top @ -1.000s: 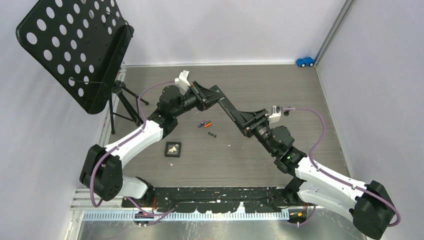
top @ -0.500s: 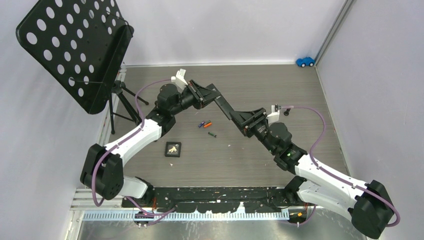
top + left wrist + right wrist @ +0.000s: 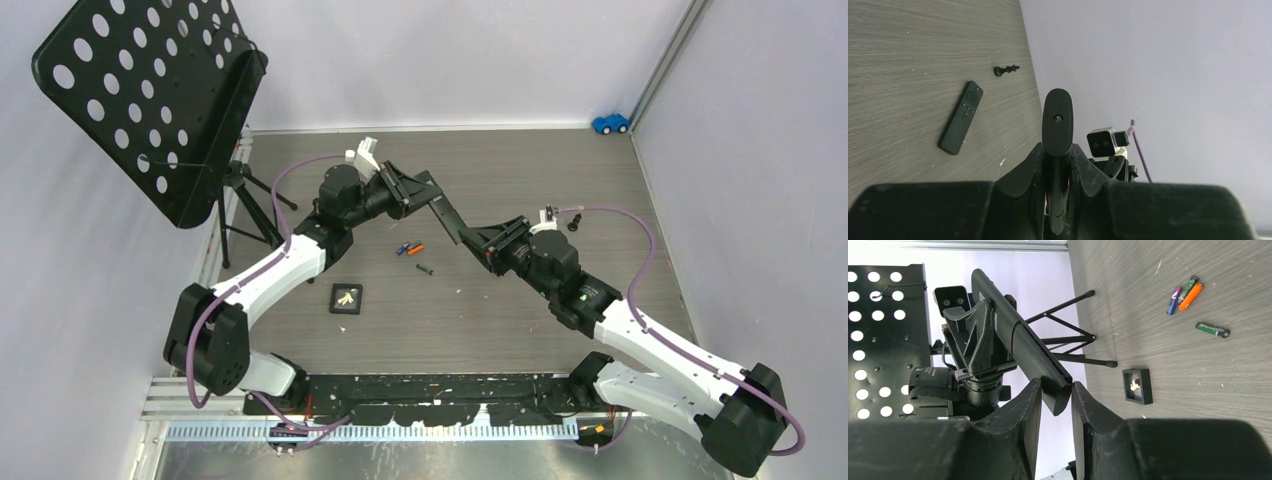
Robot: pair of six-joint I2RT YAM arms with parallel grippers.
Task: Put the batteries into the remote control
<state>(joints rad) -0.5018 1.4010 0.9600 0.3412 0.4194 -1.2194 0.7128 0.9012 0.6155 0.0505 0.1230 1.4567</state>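
A black remote control (image 3: 447,214) is held in the air between both arms. My left gripper (image 3: 403,190) is shut on its far end; in the left wrist view the remote (image 3: 1057,125) sticks up out of the closed jaws. My right gripper (image 3: 478,243) is closing on the near end, and the remote (image 3: 1018,342) runs from between its fingers (image 3: 1057,396) up to the left gripper. The batteries lie on the table below: orange (image 3: 1191,296), blue (image 3: 1174,300) and green (image 3: 1189,288) together, and a dark green one (image 3: 1213,330) apart. They also show in the top view (image 3: 411,247).
A second black remote (image 3: 961,117) lies on the table with a black chess piece (image 3: 1006,70) beyond it. A small black square box (image 3: 346,298) sits at front left. A perforated music stand on a tripod (image 3: 150,95) is at the left, a blue toy car (image 3: 610,123) at the back right.
My right wrist has rolled, and the held remote has moved slightly down with both grippers. The batteries have not moved.
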